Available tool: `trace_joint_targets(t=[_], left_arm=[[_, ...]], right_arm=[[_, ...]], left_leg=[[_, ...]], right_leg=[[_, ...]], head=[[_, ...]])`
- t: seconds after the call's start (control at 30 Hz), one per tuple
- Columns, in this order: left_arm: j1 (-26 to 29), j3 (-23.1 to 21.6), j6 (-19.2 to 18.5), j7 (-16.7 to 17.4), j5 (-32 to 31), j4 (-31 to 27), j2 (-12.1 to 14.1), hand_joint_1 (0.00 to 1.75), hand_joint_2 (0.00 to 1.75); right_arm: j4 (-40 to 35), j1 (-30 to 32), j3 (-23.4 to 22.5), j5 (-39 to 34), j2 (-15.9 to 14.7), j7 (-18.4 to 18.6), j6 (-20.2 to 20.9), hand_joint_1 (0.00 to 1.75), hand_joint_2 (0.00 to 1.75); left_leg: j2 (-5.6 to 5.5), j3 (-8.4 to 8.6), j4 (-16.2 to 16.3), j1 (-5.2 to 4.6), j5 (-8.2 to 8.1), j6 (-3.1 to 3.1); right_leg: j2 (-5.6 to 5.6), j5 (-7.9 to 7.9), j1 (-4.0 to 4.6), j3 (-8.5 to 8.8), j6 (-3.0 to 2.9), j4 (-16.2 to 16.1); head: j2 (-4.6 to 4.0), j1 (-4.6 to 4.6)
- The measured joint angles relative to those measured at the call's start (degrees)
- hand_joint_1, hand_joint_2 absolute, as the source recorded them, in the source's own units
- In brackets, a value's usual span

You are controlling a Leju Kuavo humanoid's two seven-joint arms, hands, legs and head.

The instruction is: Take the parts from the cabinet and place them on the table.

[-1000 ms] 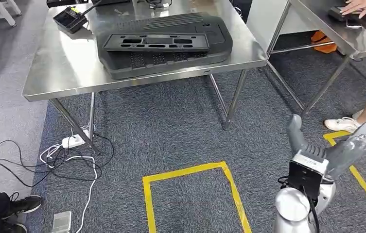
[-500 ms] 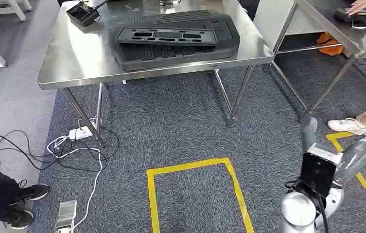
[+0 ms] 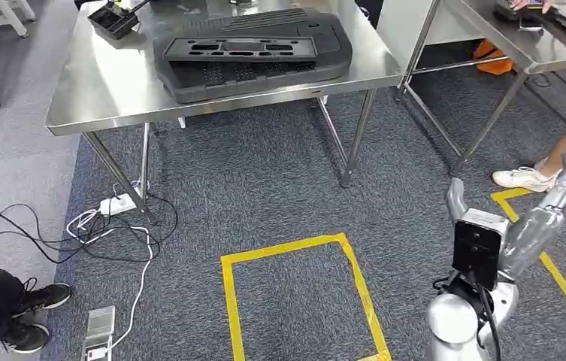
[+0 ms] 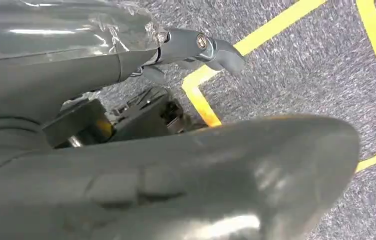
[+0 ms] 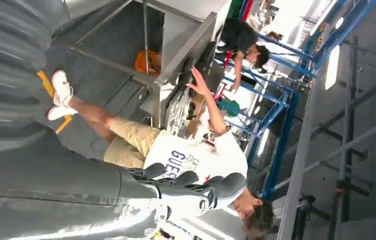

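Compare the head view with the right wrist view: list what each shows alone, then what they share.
Head view alone: the steel table with the large black parts stacked on it, a small black tray at its far corner, a yellow tape square on the carpet, and white cables by a table leg.

Right wrist view alone: a person in a white shirt bending over the second table, another person farther back, and blue racking.

Shared: the right hand, holding nothing, the white shoe, and the orange object under the second table.
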Motion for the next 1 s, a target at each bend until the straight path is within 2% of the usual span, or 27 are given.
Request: trace_joint_targets(t=[0.07, 0.1, 0.13, 0.17, 0.23, 0.27, 0.3, 0.33, 0.37, 0.43, 0.47, 0.5, 0.6, 0.63, 0.67, 0.7, 0.77, 0.8, 0.83, 0.87, 0.93, 0.97, 1.0], left_arm=[[0.23, 0.0, -0.02, 0.0, -0.04, 0.0, 0.0, 0.0, 0.0], [0.25, 0.0, -0.07, 0.02, -0.07, 0.0, 0.0, 0.0, 0.0], [0.07, 0.0, -0.09, 0.02, -0.11, 0.0, 0.0, 0.0, 0.0], [-0.04, 0.0, -0.13, 0.02, -0.2, 0.0, 0.0, 0.0, 0.0], [-0.02, 0.0, -0.2, 0.02, -0.39, -0.02, -0.02, 0.0, 0.0], [0.03, 0.0, -0.35, 0.02, -0.46, 0.0, -0.02, 0.0, 0.0], [0.07, 0.0, -0.35, 0.02, -0.48, 0.0, -0.02, 0.0, 0.0], [0.06, 0.0, -0.39, 0.02, -0.5, 0.0, 0.0, 0.0, 0.0], [0.06, 0.0, -0.5, 0.02, -0.5, 0.0, -0.02, 0.0, 0.0], [0.06, 0.0, -0.61, 0.02, -0.59, 0.0, -0.02, 0.0, 0.0], [0.04, 0.0, -0.61, 0.02, -0.59, 0.0, -0.02, 0.0, 0.0], [-0.02, 0.0, -0.61, 0.02, -0.63, 0.0, -0.02, 0.0, 0.0], [-0.02, 0.0, -0.68, -0.02, -0.81, 0.0, -0.02, 0.0, 0.0], [-0.02, 0.0, -0.68, -0.02, -0.83, 0.0, -0.02, 0.0, 0.0], [0.02, 0.0, -0.68, -0.02, -0.9, 0.0, -0.02, 0.0, 0.0], [0.01, 0.0, -0.7, -0.07, -0.96, 0.0, -0.02, 0.0, 0.0], [0.03, 0.0, -0.76, -0.07, -1.03, 0.0, -0.02, 0.0, 0.0], [0.04, 0.0, -0.81, -0.07, -1.05, 0.0, -0.02, 0.0, 0.0], [0.05, 0.0, -0.85, -0.07, -1.07, 0.0, -0.02, 0.0, 0.0], [0.07, 0.0, -0.85, -0.07, -1.11, 0.0, -0.02, 0.0, 0.0], [0.0, 0.0, -0.85, -0.09, -1.14, 0.0, -0.02, 0.0, 0.0], [-0.1, 0.0, -0.85, -0.09, -1.16, 0.0, -0.02, 0.0, 0.0], [-0.23, 0.0, -0.85, -0.09, -1.16, 0.02, -0.02, 0.0, 0.0]], right_arm=[[0.24, 0.16, 0.0, -0.22, -0.28, 0.26, 0.0, 0.0, 1.75], [0.33, 0.31, -0.02, -0.28, -0.35, 0.26, 0.0, 0.0, 1.75], [0.39, 0.52, -0.09, -0.31, -0.59, 0.28, 0.0, 0.0, 1.75], [0.44, 0.54, -0.26, -0.33, -0.83, 0.37, 0.0, 0.0, 1.75], [0.46, 0.6, -0.46, -0.28, -1.11, 0.59, 0.0, 0.0, 1.75], [0.5, 0.79, -0.46, -0.22, -1.22, 0.7, 0.0, 0.0, 1.75], [0.52, 1.0, -0.46, -0.24, -1.31, 0.74, 0.0, 0.0, 1.75], [0.61, 1.14, -0.46, -0.37, -1.4, 0.74, 0.0, 0.0, 0.0], [0.66, 1.16, -0.46, -0.61, -1.55, 0.72, 0.0, 0.0, 0.0], [0.68, 1.1, -0.46, -1.01, -1.79, 0.3, 0.0, 0.0, 0.0], [0.7, 1.06, -0.46, -1.38, -1.86, 0.02, 0.0, 0.0, 0.0], [0.7, 1.17, -0.46, -1.82, -1.88, -0.29, -0.02, 0.0, 0.0], [0.7, 1.3, -0.46, -3.96, -2.14, -1.88, -0.02, 0.0, 0.0], [0.68, 1.27, -0.46, -4.48, -2.14, -2.45, -0.02, 0.0, 1.75], [0.66, 1.28, -0.46, -4.76, -2.14, -2.96, -0.02, 0.0, 1.75], [0.66, 1.33, -0.46, -4.9, -2.16, -3.36, -0.02, 0.0, 1.75], [0.66, 1.39, -0.48, -4.83, -2.19, -3.83, -0.02, 0.0, 1.75], [0.66, 1.45, -0.46, -4.74, -2.19, -3.87, -0.02, 0.0, 1.75], [0.66, 1.52, -0.48, -4.61, -2.19, -3.87, -0.02, 0.0, 1.75], [0.66, 1.59, -0.48, -4.44, -2.19, -3.85, -0.02, 0.0, 1.75], [0.66, 1.6, -0.46, -4.09, -2.19, -3.69, -0.02, 0.0, 1.75], [0.66, 1.61, -0.48, -4.07, -2.19, -3.63, -0.02, 0.0, 1.75], [0.66, 1.64, -0.48, -4.04, -2.19, -3.63, -0.02, 0.0, 1.75]], left_leg=[[-0.02, -0.31, 0.45, -0.22, 0.33, 0.55], [0.08, -0.59, -0.26, 0.1, 0.99, 1.21], [0.43, -0.81, -0.32, 0.29, 1.58, 1.75], [0.36, -1.41, -0.37, 0.23, 1.94, 2.15], [0.42, -2.68, -0.22, 0.07, 2.74, 2.41], [0.46, -3.34, -0.08, -0.01, 3.08, 2.44], [0.47, -3.98, 0.17, -0.05, 3.36, 2.4], [0.47, -4.52, 0.46, -0.04, 3.52, 2.3], [0.46, -4.95, 0.79, -0.04, 3.63, 2.2], [0.43, -5.48, 1.59, 0.0, 3.69, 2.04], [0.42, -5.71, 1.84, -0.22, 3.75, 1.7], [0.34, -5.81, 2.1, -0.33, 3.92, 1.37], [0.33, -5.9, 1.79, -0.22, 4.71, 0.28], [0.17, -6.29, 2.18, -0.2, 4.48, -0.02], [0.0, -6.91, 3.79, -0.11, 2.38, -0.47], [-0.01, -8.38, 7.62, 0.06, -0.86, -0.74], [0.0, -11.32, 16.62, 0.27, -5.84, -1.08], [0.0, -12.12, 19.77, 0.29, -7.07, -1.13], [0.0, -11.84, 20.27, 0.29, -6.94, -1.1], [0.0, -10.12, 18.18, 0.29, -5.71, -0.95], [0.0, -2.85, 6.55, 0.24, -1.0, -0.27], [0.0, 0.12, 1.25, 0.18, -0.04, 0.18], [0.15, 0.18, 0.32, -0.2, -0.29, 0.2]], right_leg=[[0.0, 0.54, -0.09, -0.03, 0.81, -0.17], [0.07, 0.47, -0.11, -0.17, 1.22, 0.04], [0.23, -0.94, -0.4, -0.64, 1.34, 0.96], [0.25, -3.25, -0.27, -1.58, 1.44, 3.08], [0.3, -8.88, -0.28, -4.76, 1.78, 11.93], [0.3, -10.91, -0.29, -6.06, 1.87, 16.32], [0.29, -11.48, -0.29, -6.29, 1.91, 18.43], [0.29, -10.8, -0.3, -5.14, 1.87, 17.47], [0.28, -9.03, -0.33, -2.39, 1.74, 13.76], [0.27, -4.97, -0.36, 4.83, 1.39, 2.22], [0.28, -6.09, -0.21, 5.91, 1.16, -0.31], [0.36, -5.16, 0.09, 5.57, 0.86, -0.43], [0.38, -4.57, 0.25, 5.1, 0.0, -0.13], [0.23, -3.9, -0.1, 4.83, -0.51, -0.59], [0.15, -3.45, -0.13, 4.34, -0.88, -0.61], [0.11, -3.1, -0.18, 3.73, -1.3, -0.57], [0.03, -2.45, -0.04, 2.72, -1.42, -0.45], [0.01, -2.17, 0.0, 2.21, -1.37, -0.34], [0.0, -1.91, 0.03, 1.78, -1.31, -0.21], [0.01, -1.69, 0.06, 1.46, -1.21, -0.13], [0.04, -1.33, 0.1, 1.22, -0.91, -0.05], [0.01, -1.18, 0.08, 1.24, -0.73, -0.04], [-0.02, -0.99, 0.33, 1.16, -0.49, 0.0]], head=[[0.0, 0.0], [0.0, -0.05], [0.0, -0.07], [0.0, 0.28], [0.0, 1.01], [0.0, 1.22], [0.0, 1.29], [0.0, 1.42], [0.0, 1.64], [0.0, 2.1], [0.0, 2.45], [0.0, 2.47], [0.0, 1.94], [0.0, 1.94], [0.0, 1.74], [0.0, 0.99], [0.0, 0.5], [0.0, 0.28], [-0.02, 0.22], [0.0, 0.13], [0.0, 0.0], [0.0, -0.07], [0.0, 0.0]])
